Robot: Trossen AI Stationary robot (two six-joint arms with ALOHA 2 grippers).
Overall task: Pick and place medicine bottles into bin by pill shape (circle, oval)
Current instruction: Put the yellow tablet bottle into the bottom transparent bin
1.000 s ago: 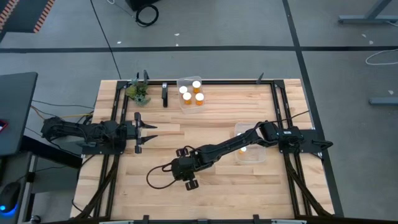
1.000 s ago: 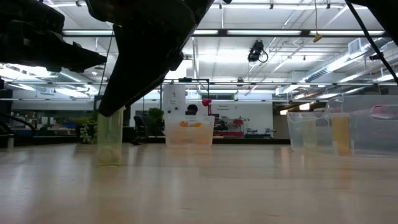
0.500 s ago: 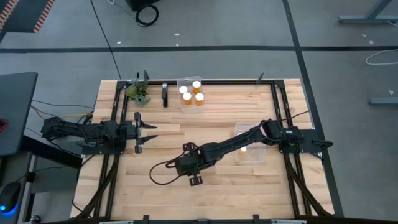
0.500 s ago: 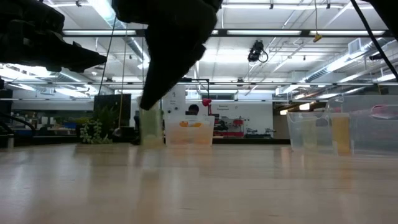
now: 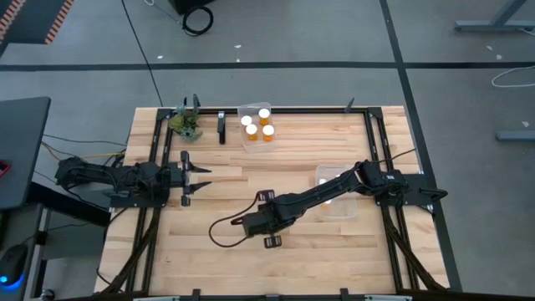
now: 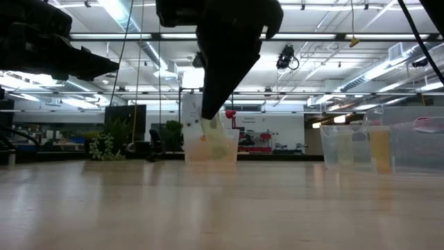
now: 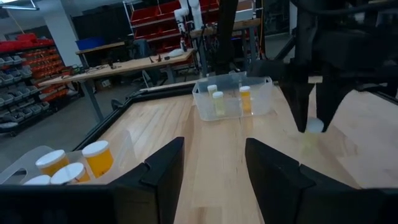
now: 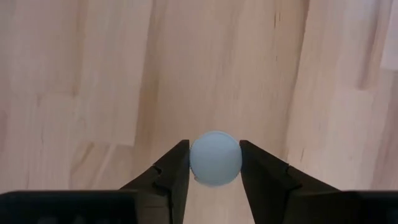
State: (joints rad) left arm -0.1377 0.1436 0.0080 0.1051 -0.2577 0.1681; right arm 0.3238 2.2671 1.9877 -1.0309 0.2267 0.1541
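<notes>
Small amber medicine bottle with a round white cap (image 8: 215, 158) is clamped between the right gripper (image 8: 214, 163) fingers, cap squeezed on both sides, hanging clear above the light wooden table (image 5: 334, 242) near its middle. In the low view the bottle (image 6: 213, 137) dangles tilted under the dark arm. Left gripper (image 5: 185, 175) sits parked at the table's left side, fingers partly open and holding nothing. Four more bottles (image 5: 257, 124) stand in the clear plastic bin (image 5: 243, 139) at the far edge, and the other clear bin (image 5: 338, 210) sits on the right.
</notes>
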